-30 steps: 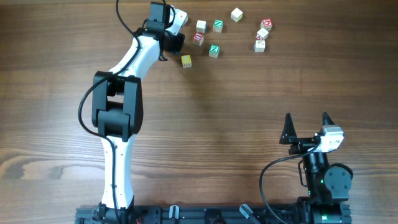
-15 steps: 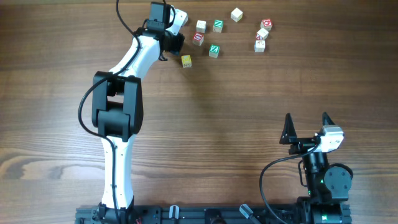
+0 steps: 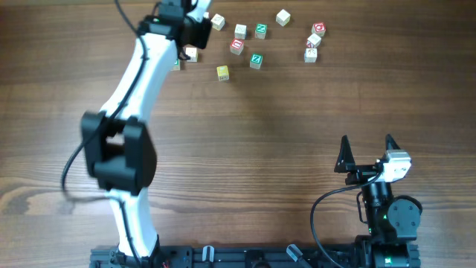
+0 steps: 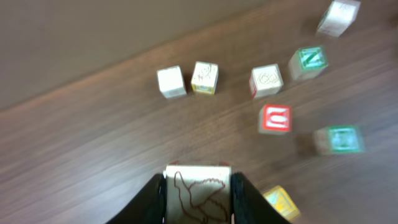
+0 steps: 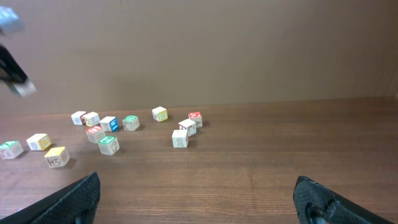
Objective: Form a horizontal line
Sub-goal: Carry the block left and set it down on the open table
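A row of three touching cubes shows. A green-letter cube point(image 3: 176, 63) and a whitish cube point(image 3: 191, 53) lie side by side at the far left, partly under my left arm; both also show in the right wrist view, the green one point(image 5: 9, 149) and the whitish one point(image 5: 38, 142). My left gripper point(image 3: 195, 33) is shut on a pale cube with a bird drawing point(image 4: 198, 186) and holds it above the table; the left wrist view shows the jaws point(image 4: 198, 202) around it. My right gripper point(image 3: 367, 152) is open and empty near the front right, with nothing between its jaws in its own view point(image 5: 196, 186).
Loose cubes lie along the far edge: a yellow one point(image 3: 222, 72), a red one point(image 3: 236, 46), two green ones point(image 3: 256, 59) point(image 3: 260, 30), whitish ones point(image 3: 240, 30) point(image 3: 217, 21) point(image 3: 282, 17), and a cluster of three at the right point(image 3: 313, 41).
My left arm has swung to the left with its gripper, uncovering the green-letter cube and the whitish cube beside it. The right arm has not moved.
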`<state>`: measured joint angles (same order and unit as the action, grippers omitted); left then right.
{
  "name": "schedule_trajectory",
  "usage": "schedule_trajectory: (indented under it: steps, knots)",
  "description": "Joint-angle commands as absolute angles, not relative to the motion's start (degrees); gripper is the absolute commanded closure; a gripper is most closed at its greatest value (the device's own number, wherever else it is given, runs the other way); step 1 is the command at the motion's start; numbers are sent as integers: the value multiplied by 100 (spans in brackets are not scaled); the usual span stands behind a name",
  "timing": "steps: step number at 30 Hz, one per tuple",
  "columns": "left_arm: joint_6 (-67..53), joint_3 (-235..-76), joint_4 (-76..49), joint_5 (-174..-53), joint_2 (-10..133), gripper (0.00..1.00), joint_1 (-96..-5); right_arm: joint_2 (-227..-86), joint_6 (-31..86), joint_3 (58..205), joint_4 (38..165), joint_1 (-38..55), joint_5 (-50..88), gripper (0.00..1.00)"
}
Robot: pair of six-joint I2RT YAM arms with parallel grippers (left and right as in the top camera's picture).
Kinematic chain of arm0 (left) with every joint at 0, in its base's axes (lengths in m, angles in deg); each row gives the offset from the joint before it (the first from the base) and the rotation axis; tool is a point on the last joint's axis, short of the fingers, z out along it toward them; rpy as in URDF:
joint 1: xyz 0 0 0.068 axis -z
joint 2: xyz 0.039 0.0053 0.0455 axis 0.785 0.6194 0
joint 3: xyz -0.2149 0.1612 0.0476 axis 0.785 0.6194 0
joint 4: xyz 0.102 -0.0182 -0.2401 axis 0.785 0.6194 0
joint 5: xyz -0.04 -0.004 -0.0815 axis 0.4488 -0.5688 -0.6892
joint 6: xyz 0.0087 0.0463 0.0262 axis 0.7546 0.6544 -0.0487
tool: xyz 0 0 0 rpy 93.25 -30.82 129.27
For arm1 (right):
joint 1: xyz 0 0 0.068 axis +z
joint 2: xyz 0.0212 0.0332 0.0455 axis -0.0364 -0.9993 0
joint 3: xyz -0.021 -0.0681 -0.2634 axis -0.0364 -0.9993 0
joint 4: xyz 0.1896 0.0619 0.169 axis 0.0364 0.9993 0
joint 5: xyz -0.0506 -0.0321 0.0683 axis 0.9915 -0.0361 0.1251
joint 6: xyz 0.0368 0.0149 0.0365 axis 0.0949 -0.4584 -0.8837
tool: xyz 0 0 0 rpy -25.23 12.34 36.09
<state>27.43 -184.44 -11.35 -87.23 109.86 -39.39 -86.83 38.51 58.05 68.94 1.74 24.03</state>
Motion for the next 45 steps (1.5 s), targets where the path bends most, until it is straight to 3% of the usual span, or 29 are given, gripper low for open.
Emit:
schedule_trajectory:
  steps: [1, 11, 19, 32, 45]
  knots:
    - [2225, -18536, -670, -8675, 10005, 71, -3960, -8663, 3954, 5798, 6879, 203, 2316, 0]
    - [1174, -18534, 1922, -8677, 8440, 74, -3960, -8663, 3954, 5798, 6879, 203, 2316, 0]
    - [372, -18070, 3308, -8668, 8396, 78, -3960, -8663, 3952, 5798, 6879, 203, 2316, 0]
    - [-186, -14582, 1232, -8754, 8401, 81, -3831, -8663, 3954, 5798, 6879, 203, 2316, 0]
    - [-266, -13364, -589, -8754, 8405, 80, -3738, -8663, 3954, 5798, 6879, 203, 2316, 0]
